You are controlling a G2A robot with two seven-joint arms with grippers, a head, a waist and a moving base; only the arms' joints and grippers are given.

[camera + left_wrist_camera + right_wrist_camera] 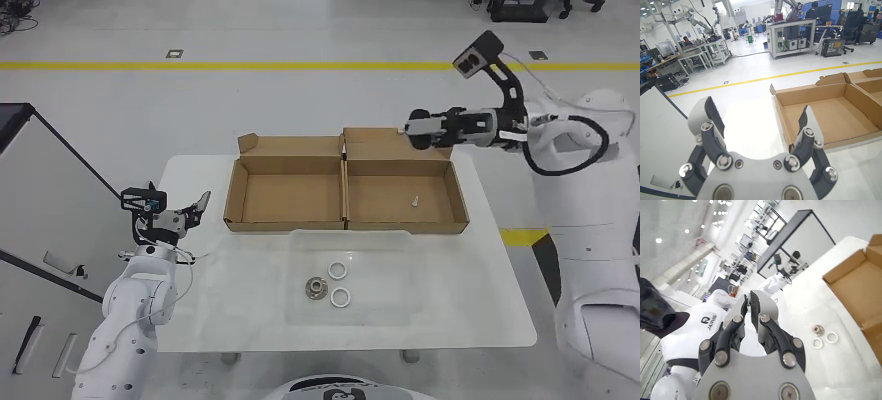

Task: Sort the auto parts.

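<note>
You've got one white table (480, 290) w/ rounded corners. 3 things sit directly on it. At the far side are 2 open cardboard boxes, side by side & touching: left box (285, 198) and right box (385, 198), both w/ flaps standing up along their far walls. Nearer the robot there's a clear plastic tray (385, 300), just beside the boxes' near walls, approx. centred on the seam between them. The rest of the tabletop is bare white.

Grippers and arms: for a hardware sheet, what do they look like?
The left gripper and right gripper have silver fingers, black ribbed pads, black linkages with silver bolts, and silver base plates. The left arm and right arm are white-shelled; a black cable loops along the right.
</note>
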